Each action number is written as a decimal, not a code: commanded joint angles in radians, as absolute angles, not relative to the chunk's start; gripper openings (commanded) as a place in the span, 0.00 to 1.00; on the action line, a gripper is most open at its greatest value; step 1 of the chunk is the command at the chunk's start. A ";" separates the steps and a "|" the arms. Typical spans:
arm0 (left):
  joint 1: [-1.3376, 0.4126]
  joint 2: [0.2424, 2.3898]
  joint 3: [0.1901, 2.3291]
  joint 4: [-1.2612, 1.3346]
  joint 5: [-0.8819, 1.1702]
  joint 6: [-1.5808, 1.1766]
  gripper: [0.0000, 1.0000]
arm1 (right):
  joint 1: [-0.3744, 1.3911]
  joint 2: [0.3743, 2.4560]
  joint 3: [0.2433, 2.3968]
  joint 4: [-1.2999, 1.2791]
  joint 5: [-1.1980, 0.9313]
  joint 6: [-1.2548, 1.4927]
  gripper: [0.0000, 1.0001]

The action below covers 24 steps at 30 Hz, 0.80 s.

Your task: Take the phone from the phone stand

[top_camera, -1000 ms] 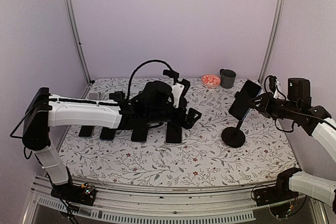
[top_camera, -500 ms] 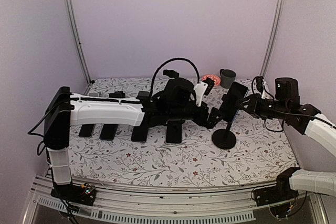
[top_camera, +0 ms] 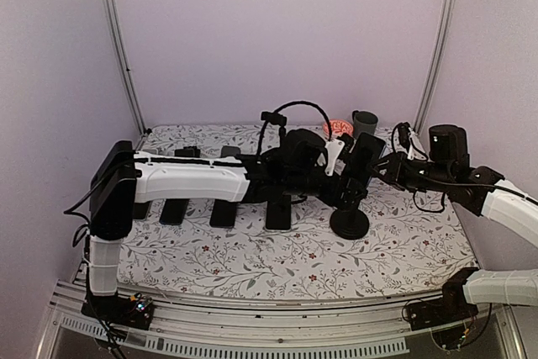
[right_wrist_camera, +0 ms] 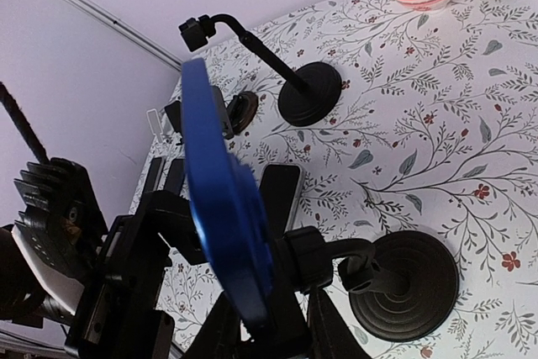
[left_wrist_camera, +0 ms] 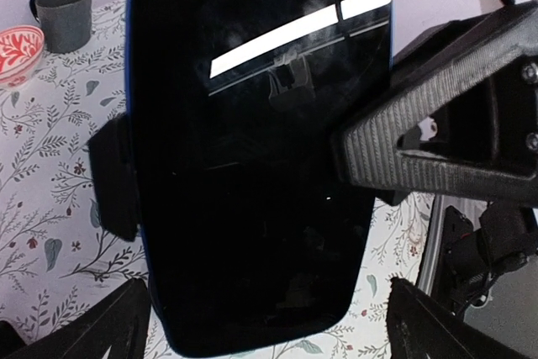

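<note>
The phone (left_wrist_camera: 252,149) has a black screen and a blue case (right_wrist_camera: 223,208). It sits clamped in the black phone stand (top_camera: 349,223), tilted above the stand's round base (right_wrist_camera: 403,283). My right gripper (right_wrist_camera: 277,325) is shut on the phone's right edge, and one of its fingers (left_wrist_camera: 420,140) lies over the screen. In the top view the right gripper (top_camera: 380,167) sits just right of the phone (top_camera: 363,161). My left gripper (left_wrist_camera: 269,334) is open, facing the screen, with one finger on each side of the phone's lower end. In the top view the left gripper (top_camera: 346,181) sits just left of the phone.
A second, empty phone stand (right_wrist_camera: 309,94) stands further back. Several phones (top_camera: 277,212) lie in a row on the floral tablecloth under my left arm. A red bowl (top_camera: 338,128) and a grey cup (top_camera: 364,124) stand at the back.
My right gripper has carried the stand and phone leftward toward the table's middle. My left arm has stretched right, bringing its open gripper up to the phone.
</note>
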<state>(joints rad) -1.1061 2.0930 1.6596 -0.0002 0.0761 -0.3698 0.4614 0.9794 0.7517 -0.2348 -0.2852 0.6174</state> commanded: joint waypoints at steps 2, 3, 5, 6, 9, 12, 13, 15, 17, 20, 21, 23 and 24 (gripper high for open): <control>-1.124 2.132 1.712 -0.036 0.091 -0.370 0.99 | 0.481 0.984 0.771 -0.072 -0.283 0.634 0.11; -1.124 2.136 1.716 -0.037 0.090 -0.368 0.99 | 0.483 0.988 0.770 -0.068 -0.284 0.636 0.11; -1.123 2.144 1.728 -0.044 0.083 -0.364 0.99 | 0.488 0.995 0.772 -0.066 -0.283 0.637 0.11; -1.123 2.148 1.737 -0.050 0.077 -0.363 0.99 | 0.489 0.997 0.773 -0.067 -0.284 0.637 0.11; -1.124 2.167 1.768 -0.084 0.041 -0.356 0.99 | 0.492 0.999 0.775 -0.065 -0.285 0.641 0.11; -1.121 2.181 1.793 -0.108 0.006 -0.362 0.97 | 0.494 1.000 0.773 -0.069 -0.288 0.644 0.12; -1.120 2.184 1.800 -0.111 -0.003 -0.362 0.97 | 0.494 1.000 0.769 -0.071 -0.288 0.646 0.12; -1.121 2.187 1.807 -0.111 -0.008 -0.362 0.95 | 0.494 1.000 0.770 -0.079 -0.286 0.647 0.13; -1.120 2.185 1.806 -0.100 -0.007 -0.364 0.93 | 0.495 0.996 0.763 -0.078 -0.287 0.649 0.14; -1.121 2.181 1.796 -0.079 -0.001 -0.365 0.82 | 0.495 0.990 0.760 -0.082 -0.295 0.650 0.18; -1.120 2.178 1.792 -0.075 -0.001 -0.365 0.78 | 0.494 0.988 0.762 -0.090 -0.296 0.648 0.24; -1.119 2.172 1.781 -0.071 -0.012 -0.367 0.68 | 0.494 0.980 0.771 -0.109 -0.300 0.632 0.33; -1.115 2.167 1.773 -0.069 -0.010 -0.368 0.65 | 0.494 0.975 0.774 -0.121 -0.301 0.624 0.38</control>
